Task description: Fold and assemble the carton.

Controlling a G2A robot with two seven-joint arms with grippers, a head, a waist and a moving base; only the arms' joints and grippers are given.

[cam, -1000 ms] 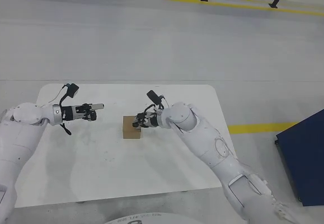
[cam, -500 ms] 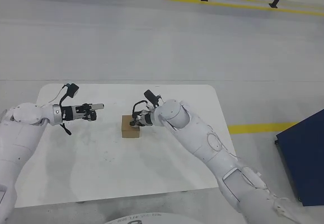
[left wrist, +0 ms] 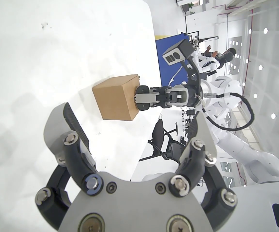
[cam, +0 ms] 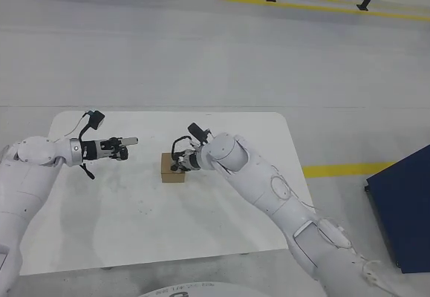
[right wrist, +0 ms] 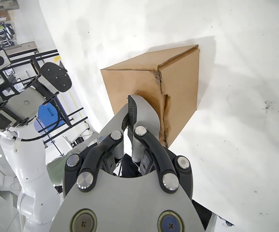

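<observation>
Right, I count one carton [cam: 174, 168] and two claws. The carton is a small brown box, closed up, standing near the middle of the white worktop [cam: 140, 223]. One of its corner seams looks creased and ragged in the right wrist view. My right claw [right wrist: 129, 101] has its fingers pressed together, with the tips against the carton's side face. My left claw [cam: 129, 140] is spread wide with nothing between its fingers, pointing at the carton from well apart.

Right hand [cam: 176, 158] a little farther leftward across the carton [cam: 171, 173], its arm likewise.
</observation>
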